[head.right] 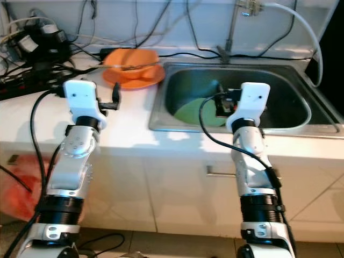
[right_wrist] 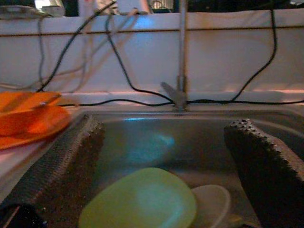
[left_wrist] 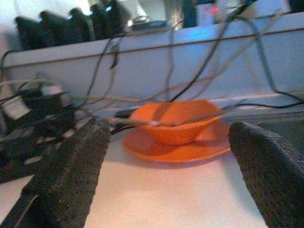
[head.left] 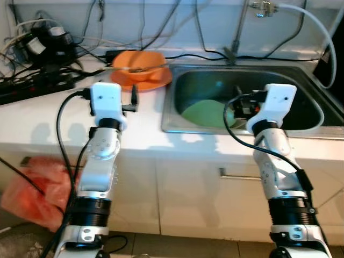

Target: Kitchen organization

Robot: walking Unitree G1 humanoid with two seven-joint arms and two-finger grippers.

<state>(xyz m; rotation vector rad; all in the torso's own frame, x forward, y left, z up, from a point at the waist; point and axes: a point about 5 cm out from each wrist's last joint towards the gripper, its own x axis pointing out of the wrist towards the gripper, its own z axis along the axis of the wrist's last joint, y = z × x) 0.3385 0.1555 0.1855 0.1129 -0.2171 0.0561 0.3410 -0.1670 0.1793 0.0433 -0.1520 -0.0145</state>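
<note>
Green plate [right_wrist: 142,202] lies in the steel sink [head.left: 301,72]; an orange bowl [left_wrist: 173,121] sits on its plate on the table. Both fingers spread wide, empty: right gripper [right_wrist: 161,175] faces the sink, left gripper [left_wrist: 166,180] the bowl. Likely approach stage; next, reach in and grasp.

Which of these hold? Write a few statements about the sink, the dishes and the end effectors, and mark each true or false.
1. The orange bowl sits on the orange plate. True.
2. The green plate lies on the counter. False: it lies in the sink.
3. The left end effector is open. True.
4. The right end effector grips the green plate. False: it is open, holding nothing.
5. The orange dishes are in the sink. False: they stand on the counter beside it.
</note>
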